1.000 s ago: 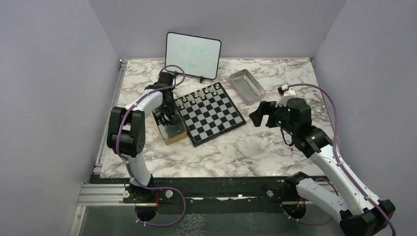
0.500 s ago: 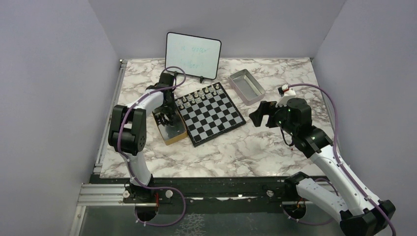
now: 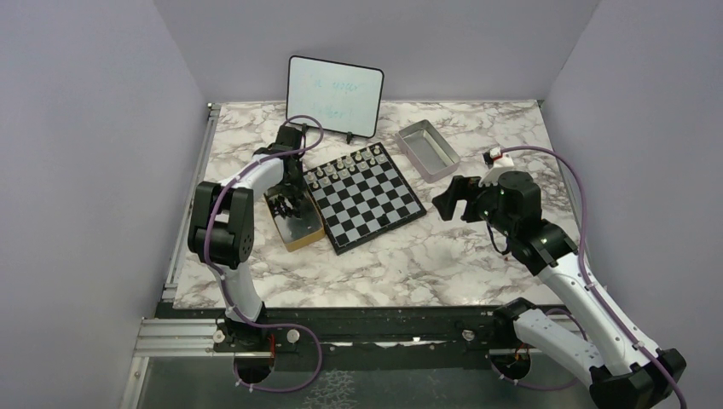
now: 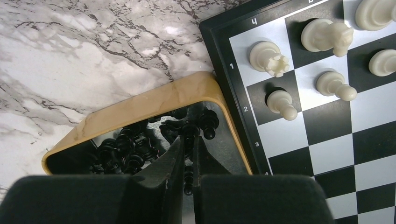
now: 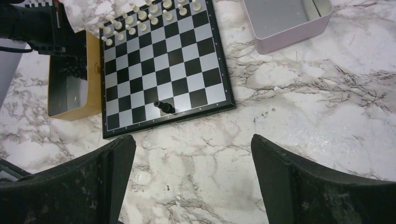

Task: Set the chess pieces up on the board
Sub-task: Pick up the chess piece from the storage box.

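Note:
The board [image 3: 375,209] lies mid-table with pale pieces [image 5: 140,18] in its far rows. One black chess piece [image 5: 163,106] stands on the board's near row. More black chess pieces [image 4: 123,149] lie heaped in the gold-coloured metal box [image 4: 154,100], which touches the board's left rim. My left gripper [image 4: 190,136] reaches down into that box and is shut on a black chess piece [image 4: 188,179] lying lengthwise between the fingers. My right gripper [image 5: 193,154] hangs wide open over bare marble to the right of the board [image 5: 163,70], holding nothing.
A grey metal tray [image 3: 428,150] sits behind the board to the right. A small whiteboard [image 3: 334,95] stands upright at the back. The left arm stretches along the table's left side. Purple walls enclose the marble table.
The left jaws have closed the last bit onto the black piece in the box. Neither arm has visibly shifted.

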Controlling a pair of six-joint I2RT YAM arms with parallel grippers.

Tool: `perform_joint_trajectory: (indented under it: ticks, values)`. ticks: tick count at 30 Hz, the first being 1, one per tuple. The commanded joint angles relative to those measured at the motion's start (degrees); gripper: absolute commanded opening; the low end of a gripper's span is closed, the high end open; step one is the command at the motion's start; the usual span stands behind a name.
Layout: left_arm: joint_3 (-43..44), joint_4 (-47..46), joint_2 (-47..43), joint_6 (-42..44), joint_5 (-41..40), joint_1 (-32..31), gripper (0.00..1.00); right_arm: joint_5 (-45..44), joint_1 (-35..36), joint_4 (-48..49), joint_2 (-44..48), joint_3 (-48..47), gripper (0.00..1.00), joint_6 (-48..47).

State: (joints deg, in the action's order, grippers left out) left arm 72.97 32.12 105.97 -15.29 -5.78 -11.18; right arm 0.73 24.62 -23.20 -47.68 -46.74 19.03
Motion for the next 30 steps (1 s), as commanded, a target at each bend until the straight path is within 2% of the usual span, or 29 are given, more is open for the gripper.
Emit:
perform_joint_trajectory:
  ticks: [1, 21, 26, 30]
  values:
    - [1.62, 1.83, -1.25, 0.16, 0.84, 0.46, 0.08, 0.33, -0.45, 0.88, 0.57, 0.36, 1.0, 0.57]
    - [0.85, 9.17, -14.92, 0.61, 4.26, -0.61, 0.05, 3.52, -0.45, 1.83, -0.43, 0.81, 1.0, 2.41]
    - [0.88, 11.35, -17.73, 0.24, 5.09, -4.22, 0.06, 3.7, -0.45, 1.61, 0.47, 1.72, 1.0, 2.85]
    - [-0.35, 12.61, -19.75, -0.39, 3.97, -10.06, 0.06, 3.84, -0.45, 0.99, 0.7, 1.62, 1.0, 2.81]
